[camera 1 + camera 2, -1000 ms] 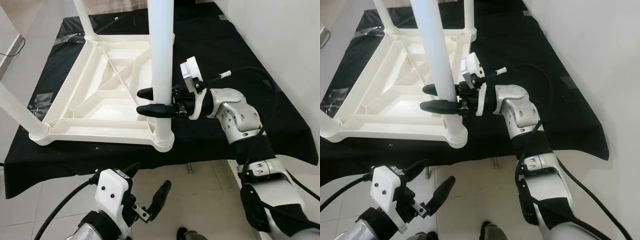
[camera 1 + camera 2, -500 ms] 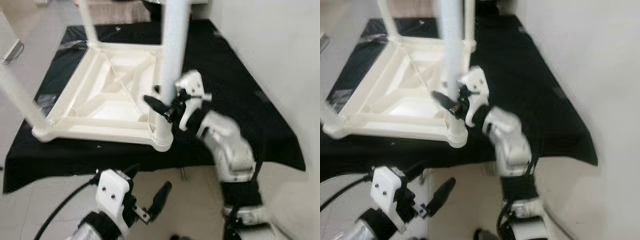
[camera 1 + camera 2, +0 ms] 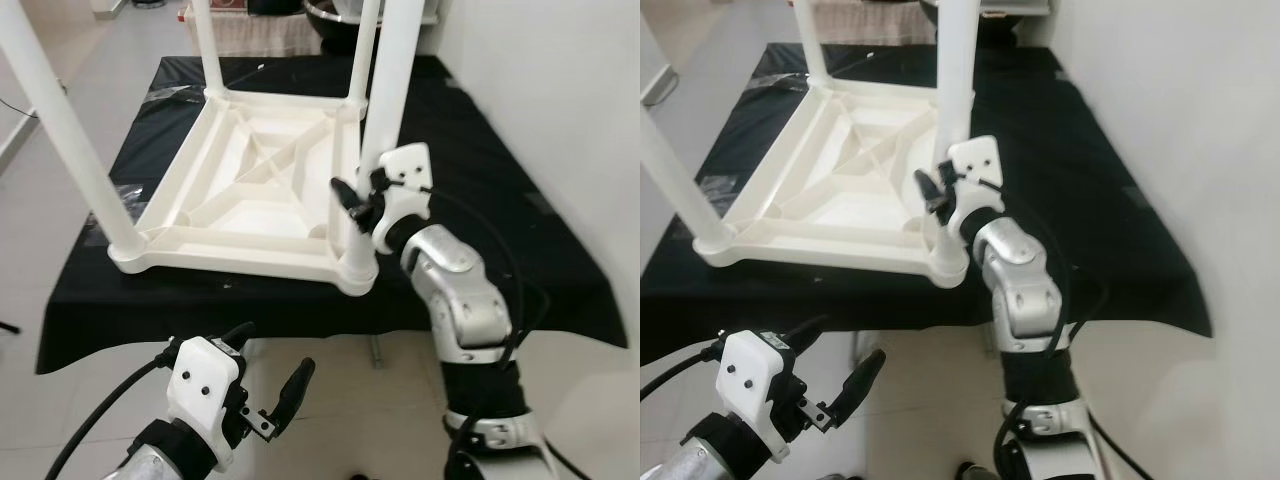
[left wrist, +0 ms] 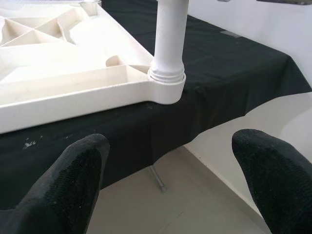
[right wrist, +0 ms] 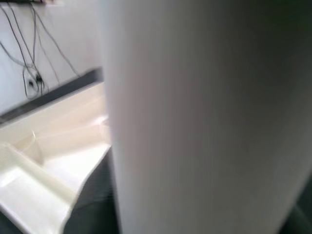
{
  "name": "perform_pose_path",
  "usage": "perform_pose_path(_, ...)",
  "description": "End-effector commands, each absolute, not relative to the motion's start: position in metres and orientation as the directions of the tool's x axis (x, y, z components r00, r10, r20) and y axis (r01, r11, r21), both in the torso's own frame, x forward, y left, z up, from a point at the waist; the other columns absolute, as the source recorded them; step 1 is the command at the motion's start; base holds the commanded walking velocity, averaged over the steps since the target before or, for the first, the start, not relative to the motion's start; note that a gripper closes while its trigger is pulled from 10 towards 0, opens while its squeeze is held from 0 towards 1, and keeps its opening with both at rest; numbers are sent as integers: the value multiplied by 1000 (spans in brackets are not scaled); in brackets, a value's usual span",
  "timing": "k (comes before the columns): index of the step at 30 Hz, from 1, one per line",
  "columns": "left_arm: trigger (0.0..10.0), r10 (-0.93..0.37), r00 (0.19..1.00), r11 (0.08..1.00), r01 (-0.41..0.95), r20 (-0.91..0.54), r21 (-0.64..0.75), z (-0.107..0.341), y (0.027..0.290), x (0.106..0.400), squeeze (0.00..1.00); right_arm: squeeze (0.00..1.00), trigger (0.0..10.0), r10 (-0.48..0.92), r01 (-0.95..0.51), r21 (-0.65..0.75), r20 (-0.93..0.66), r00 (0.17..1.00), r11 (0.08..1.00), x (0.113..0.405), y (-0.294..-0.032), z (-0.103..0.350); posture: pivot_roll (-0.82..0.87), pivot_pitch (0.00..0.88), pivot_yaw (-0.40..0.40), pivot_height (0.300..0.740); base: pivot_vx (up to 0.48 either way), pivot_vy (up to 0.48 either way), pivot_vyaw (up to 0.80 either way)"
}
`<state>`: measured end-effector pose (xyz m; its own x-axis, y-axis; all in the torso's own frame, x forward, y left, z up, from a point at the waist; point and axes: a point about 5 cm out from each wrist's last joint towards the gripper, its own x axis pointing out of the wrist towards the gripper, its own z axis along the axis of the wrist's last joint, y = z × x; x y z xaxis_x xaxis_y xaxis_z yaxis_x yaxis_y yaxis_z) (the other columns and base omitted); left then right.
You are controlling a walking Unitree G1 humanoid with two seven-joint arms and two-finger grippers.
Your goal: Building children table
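Four legs (image 3: pixel 385 95) above black cloth (image 3: pixel 500 200)

A black cloth (image 3: pixel 520 250) covers the work surface across the middle of the head views and hangs over its front edge. A thin metal support leg (image 3: pixel 377 352) shows below that edge, at lower centre. Pale floor tiles (image 3: pixel 70 400) occupy the lower left. A plain white wall (image 3: pixel 570 110) runs down the right side. Clear plastic wrapping (image 3: pixel 165 88) lies crumpled on the cloth at upper left. Dark cables (image 5: pixel 29 73) hang against a wall in the right wrist view.
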<state>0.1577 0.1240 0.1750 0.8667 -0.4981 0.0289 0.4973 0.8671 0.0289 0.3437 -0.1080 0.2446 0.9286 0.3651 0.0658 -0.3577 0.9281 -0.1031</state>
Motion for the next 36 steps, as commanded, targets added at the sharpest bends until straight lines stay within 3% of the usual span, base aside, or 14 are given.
perform_pose_path(1, 10000, -503, 864, 864, 502, 23, 47, 176, 124, 156, 0, 1000, 10000, 317, -321, -75, -54, 947, 944, 351, -121, 222, 125, 229, -45, 740, 0, 0, 0)
perform_pose_path(6, 10000, -506, 862, 862, 505, 24, 51, 177, 123, 157, 0, 1000, 10000, 420, -419, -33, 61, 905, 907, 365, -126, 250, 127, 237, -45, 740, 0, 0, 0)
perform_pose_path(10, 10000, -505, 863, 863, 503, 24, 53, 177, 124, 157, 0, 1000, 10000, 596, -601, -24, 169, 785, 799, 370, -125, 272, 129, 240, -45, 740, 0, 0, 0)
perform_pose_path(11, 10000, -504, 863, 863, 502, 24, 53, 177, 124, 157, 0, 737, 10000, 694, -694, -69, 174, 699, 717, 366, -121, 274, 135, 247, -43, 740, 0, 0, 0)
perform_pose_path(13, 10000, -503, 864, 864, 501, 24, 53, 177, 124, 156, 0, 737, 10000, 756, -752, -100, 172, 632, 651, 362, -119, 275, 135, 247, -43, 740, 0, 0, 0)
perform_pose_path(14, 10000, -502, 864, 864, 501, 24, 52, 178, 124, 156, 0, 0, 10000, 826, -822, -113, 161, 540, 559, 357, -116, 275, 137, 251, -41, 740, 0, 0, 0)
perform_pose_path(16, 10000, -501, 865, 865, 499, 24, 52, 178, 125, 157, 0, 0, 10000, 892, -887, -127, 151, 426, 444, 352, -114, 275, 137, 251, -41, 740, 0, 0, 0)
perform_pose_path(21, 10000, -504, 863, 863, 503, 24, 51, 178, 124, 156, 0, 0, 10000, 946, -936, -140, 96, 311, 322, 353, -113, 273, 141, 258, -37, 740, 0, 0, 0)
perform_pose_path(24, 10000, -505, 863, 862, 504, 21, 50, 178, 124, 155, 0, 0, 10000, 986, -978, -137, 68, 151, 159, 355, -114, 275, 145, 262, -37, 740, 0, 0, 0)
perform_pose_path(25, 10000, -504, 864, 863, 502, 20, 50, 178, 124, 155, 0, 0, 8000, 991, -985, -126, 72, 108, 117, 355, -114, 276, 145, 262, -37, 740, 0, 0, 0)
perform_pose_path(27, 10000, -503, 864, 864, 502, 19, 50, 178, 124, 155, 0, 0, 8000, 994, -989, -117, 76, 82, 90, 355, -115, 278, 147, 265, -36, 740, 0, 0, 0)
perform_pose_path(28, 10000, -503, 864, 864, 502, 18, 50, 178, 124, 154, 0, 0, 2275, 995, -992, -109, 77, 57, 66, 355, -116, 278, 148, 264, -35, 740, 0, 0, 0)
perform_pose_path(29, 10000, -503, 864, 863, 502, 18, 49, 178, 124, 154, 0, 0, 0, 997, -995, -99, 73, 25, 32, 355, -117, 277, 147, 264, -35, 740, 0, 0, 0)
perform_pose_path(36, 10000, -506, 862, 862, 504, 18, 48, 178, 124, 155, 0, 0, 0, 998, -994, -95, 42, -48, -44, 354, -120, 276, 141, 261, -35, 740, 0, 0, 0)
